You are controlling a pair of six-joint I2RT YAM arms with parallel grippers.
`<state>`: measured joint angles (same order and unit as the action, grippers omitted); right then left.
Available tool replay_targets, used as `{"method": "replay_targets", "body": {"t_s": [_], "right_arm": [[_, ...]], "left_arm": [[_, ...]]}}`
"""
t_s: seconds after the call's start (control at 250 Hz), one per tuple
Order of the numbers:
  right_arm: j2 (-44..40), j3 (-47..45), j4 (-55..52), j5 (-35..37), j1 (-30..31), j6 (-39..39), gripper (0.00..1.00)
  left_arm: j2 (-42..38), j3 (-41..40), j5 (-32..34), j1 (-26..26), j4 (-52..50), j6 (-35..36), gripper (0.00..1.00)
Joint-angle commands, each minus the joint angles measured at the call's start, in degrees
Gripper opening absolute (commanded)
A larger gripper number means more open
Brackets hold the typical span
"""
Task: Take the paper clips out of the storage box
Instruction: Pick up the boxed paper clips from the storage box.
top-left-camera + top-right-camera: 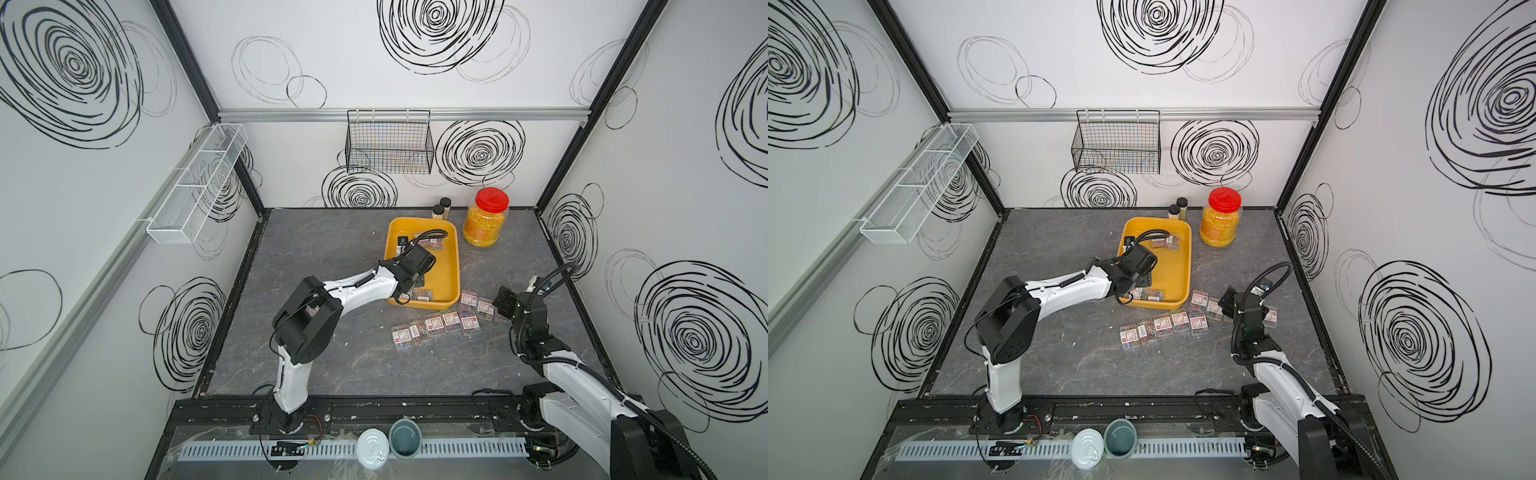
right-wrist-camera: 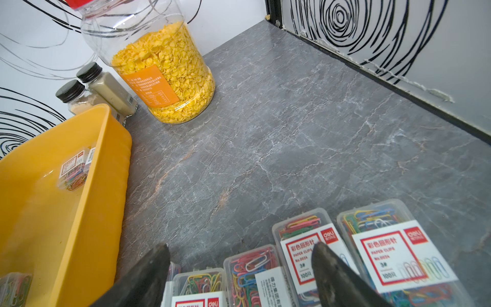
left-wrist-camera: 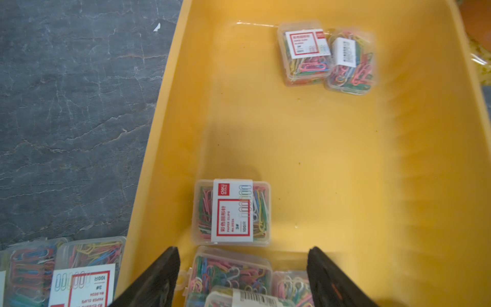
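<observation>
The storage box [image 1: 451, 266], a shallow yellow tray, sits at the back centre of the table in both top views. Inside it, two cases of paper clips [image 3: 305, 53] lie at the far end, one [image 3: 231, 211] lies mid-floor, and several [image 3: 231, 268] crowd the near corner. My left gripper [image 3: 243, 249] hangs open over that near-corner pile, with gaps on both sides and nothing held. More cases [image 1: 436, 324] lie in a row on the table in front of the tray. My right gripper [image 2: 240, 245] stands open just above these [image 2: 305, 247].
A red-lidded jar of yellow grains [image 1: 486, 220] and two black-capped bottles [image 1: 441, 208] stand behind the tray. A black wire basket [image 1: 388, 141] hangs on the back wall and a white mesh shelf [image 1: 199, 183] on the left wall. A tin [image 1: 372, 449] and a bowl [image 1: 405, 438] sit on the front rail.
</observation>
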<state>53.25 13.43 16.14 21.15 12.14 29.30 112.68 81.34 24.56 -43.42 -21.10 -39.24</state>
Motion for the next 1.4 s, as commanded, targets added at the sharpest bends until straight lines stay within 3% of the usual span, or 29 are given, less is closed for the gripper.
{"method": "replay_targets", "body": {"t_s": [0.0,0.172,0.312,0.871,1.095,1.255,1.394], "right_arm": [[0.11,1.55,1.39,1.05,0.59,-0.49,0.86],[0.52,1.69,1.52,1.45,0.72,-0.62,0.86],[1.31,2.17,1.31,1.68,0.98,-0.66,0.86],[2.47,2.83,1.12,3.28,2.12,-0.88,0.86],[2.43,2.85,1.15,3.7,2.39,-0.86,0.86],[2.15,2.61,1.19,3.65,2.48,-0.92,0.86],[1.91,2.48,1.26,3.64,2.53,-0.95,0.86]], "left_arm": [[2.08,1.72,-0.67,1.09,1.03,1.34,0.84],[5.65,3.74,-3.55,2.98,1.25,3.03,0.89],[8.0,5.68,-5.09,3.92,1.41,4.32,1.0],[13.88,10.24,-6.05,5.52,-1.49,6.36,1.0],[14.8,11.97,-6.47,5.82,-2.49,7.21,0.86],[16.01,13.38,-6.8,5.92,-3.51,7.13,0.96],[17.09,14.36,-7.11,5.96,-4.03,7.25,0.95]]}}
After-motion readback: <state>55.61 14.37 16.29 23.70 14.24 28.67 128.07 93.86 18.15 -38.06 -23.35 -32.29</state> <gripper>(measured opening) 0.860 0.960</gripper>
